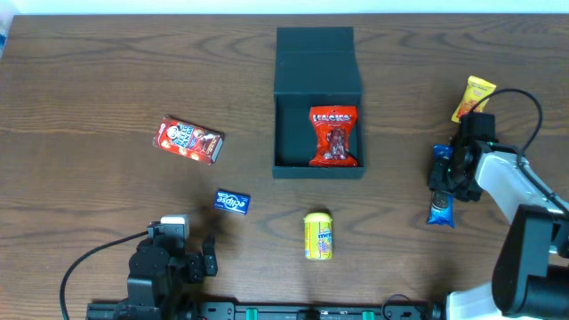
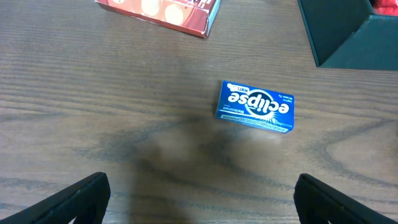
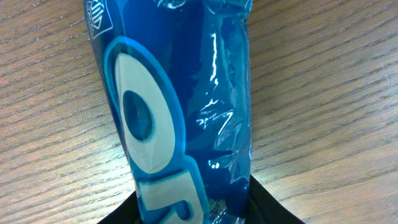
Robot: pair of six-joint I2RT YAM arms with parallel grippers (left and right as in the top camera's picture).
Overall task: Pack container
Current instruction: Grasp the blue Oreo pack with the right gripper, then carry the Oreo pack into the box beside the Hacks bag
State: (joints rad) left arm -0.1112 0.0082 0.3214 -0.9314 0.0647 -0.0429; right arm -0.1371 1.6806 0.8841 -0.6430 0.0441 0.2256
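Note:
The container [image 1: 318, 172] is a dark square box at the table's middle, its flap lid [image 1: 316, 55] open toward the back. A red snack packet [image 1: 333, 135] lies inside it. At the right, my right gripper [image 1: 446, 182] is down over a blue snack packet [image 1: 440, 212] on the table. The right wrist view shows that blue packet [image 3: 180, 93] running between the black fingers [image 3: 268, 208], which press it on both sides, so the right gripper [image 3: 193, 208] is shut on it. My left gripper [image 2: 202, 199] stands wide open and empty near the front left, short of a blue Eclipse mint box [image 2: 255, 106].
A red snack box [image 1: 188, 140] lies at the left. The Eclipse mint box [image 1: 232, 203] sits in front of it. A yellow can [image 1: 318, 236] lies before the container. An orange-yellow packet [image 1: 473, 98] rests at the far right behind the right arm.

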